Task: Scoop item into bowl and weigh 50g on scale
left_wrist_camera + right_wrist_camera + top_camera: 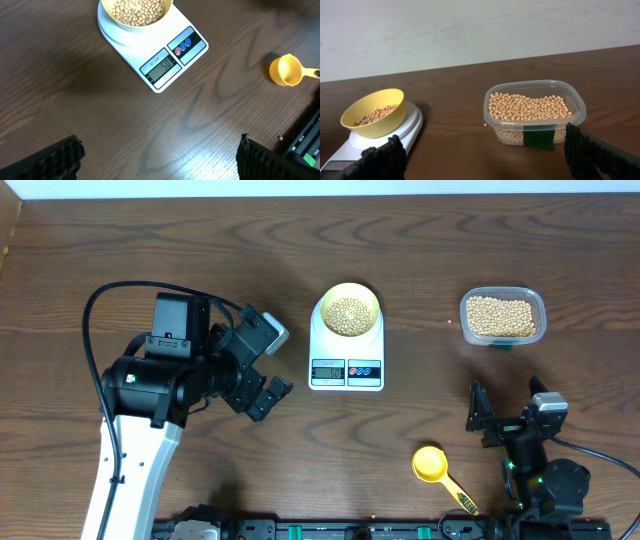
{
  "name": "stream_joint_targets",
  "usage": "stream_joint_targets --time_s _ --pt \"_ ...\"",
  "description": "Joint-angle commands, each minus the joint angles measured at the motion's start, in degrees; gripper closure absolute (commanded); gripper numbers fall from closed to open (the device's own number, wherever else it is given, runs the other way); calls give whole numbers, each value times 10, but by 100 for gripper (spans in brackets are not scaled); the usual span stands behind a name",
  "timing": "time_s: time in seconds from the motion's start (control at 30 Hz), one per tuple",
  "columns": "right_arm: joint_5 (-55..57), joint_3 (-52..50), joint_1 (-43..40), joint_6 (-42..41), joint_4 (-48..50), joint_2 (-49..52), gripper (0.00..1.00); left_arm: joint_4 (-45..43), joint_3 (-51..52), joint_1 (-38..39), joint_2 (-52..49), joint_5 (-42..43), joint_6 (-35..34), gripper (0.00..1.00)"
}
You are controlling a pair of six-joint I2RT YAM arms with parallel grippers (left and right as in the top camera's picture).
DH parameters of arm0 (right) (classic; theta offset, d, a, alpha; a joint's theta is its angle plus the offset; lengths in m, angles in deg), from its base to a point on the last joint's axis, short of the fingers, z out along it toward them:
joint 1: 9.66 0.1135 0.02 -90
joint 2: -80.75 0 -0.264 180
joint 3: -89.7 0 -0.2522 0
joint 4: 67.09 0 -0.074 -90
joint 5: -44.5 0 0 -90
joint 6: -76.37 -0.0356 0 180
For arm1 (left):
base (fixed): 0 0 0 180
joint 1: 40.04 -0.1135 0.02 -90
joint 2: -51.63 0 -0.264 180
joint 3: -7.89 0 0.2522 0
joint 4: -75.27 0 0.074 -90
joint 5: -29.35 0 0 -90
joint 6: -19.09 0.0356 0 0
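Observation:
The pale yellow bowl (347,298) stands on the white scale (346,370) at the table's middle, with tan beans (347,314) inside; the display reads 50. The left wrist view looks down on the bowl (111,21), the beans (137,10) and the scale (165,62). The right wrist view has the bowl (375,122) on the scale (412,127) at left. My left gripper (262,372) hangs open left of the scale, its jaws (160,150) holding nothing. My right gripper (510,412) stands open near the front right, also with nothing between its jaws (484,145).
A clear plastic tub (502,317) of beans (527,106) sits at the back right, with a green label on its front wall. One stray bean (485,125) lies beside it. A bright yellow scoop (432,464) lies on the table in front of the scale.

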Motion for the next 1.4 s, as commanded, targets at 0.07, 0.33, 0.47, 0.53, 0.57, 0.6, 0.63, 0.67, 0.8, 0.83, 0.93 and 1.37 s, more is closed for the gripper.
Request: stream_joint_targets --time_s 0.07,0.33,0.47,0.53,0.57,0.6,0.63,0.67,0.8,0.83,0.93,1.37 --pt "0 -6 3 33 1 -4 1 1 1 -2 1 -3 4 0" --pt "2 -6 3 47 0 -4 1 1 1 -2 1 -3 4 0" --pt "2 -6 3 47 0 -4 1 1 1 -2 1 -3 4 0" --pt "2 -6 3 47 0 -4 1 1 1 -2 1 -3 4 0" --pt "2 -6 3 47 0 -4 1 1 1 -2 1 -3 4 0" --pt "2 -6 3 47 0 -4 1 1 1 -2 1 -3 4 0" --pt "2 -6 3 47 0 -4 1 1 1 -2 1 -3 4 0" --pt "2 -6 3 47 0 -4 1 1 1 -2 1 -3 4 0" --pt "2 -6 3 47 0 -4 1 1 1 -2 1 -3 4 0" --pt "2 -6 3 47 0 -4 1 1 1 -2 1 -3 4 0" --pt "2 -6 3 47 0 -4 1 1 1 -2 1 -3 4 0" --pt "0 -6 3 18 1 -4 1 1 1 -2 1 -3 4 0"
